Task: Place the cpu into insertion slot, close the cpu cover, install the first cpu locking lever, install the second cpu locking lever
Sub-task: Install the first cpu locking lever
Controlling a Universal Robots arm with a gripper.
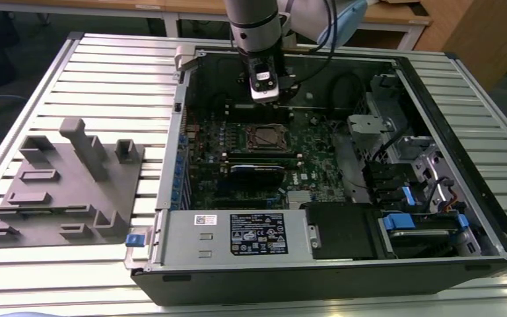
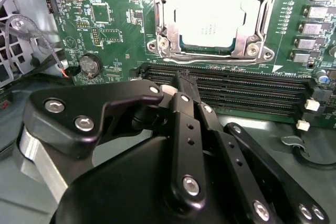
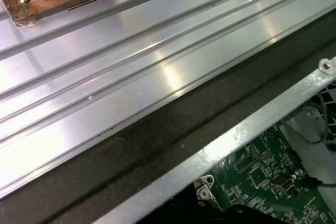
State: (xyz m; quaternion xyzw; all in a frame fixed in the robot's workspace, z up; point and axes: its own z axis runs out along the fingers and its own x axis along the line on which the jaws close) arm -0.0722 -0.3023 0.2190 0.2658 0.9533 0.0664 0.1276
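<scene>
- While I hang inside the open black computer case (image 1: 465, 218) on the ribbed aluminium bench (image 1: 103, 72), my end effector (image 1: 265, 92) sits above the far edge of the green motherboard (image 1: 236, 152), near the back wall of the case.
- In the second wrist view my black end effector (image 2: 181, 90) has its two fingers pressed together with nothing between them, so I am shut and holding nothing.
- The small flat square cpu with a dull silver-grey top (image 2: 210, 17) already lies in the square insertion slot with a silvery rim (image 1: 265, 137).
- The thin silver metal cpu cover frame (image 2: 163, 30) appears to lie down around the chip, whose top shows through the window cut-out; whether the thin wire locking levers (image 2: 210, 54) along its edges are latched I cannot tell.
- The relation that matters: in the exterior view the slot lies just beyond my fingertips toward the near side of the case; in the second wrist view it sits straight ahead of the tips, past the row of long black memory slots (image 2: 236, 85), which run crosswise to my line of reach.
- A grey moulded fixture block (image 1: 60, 191) rests on the bench at the exterior view's left, well apart from me.
</scene>
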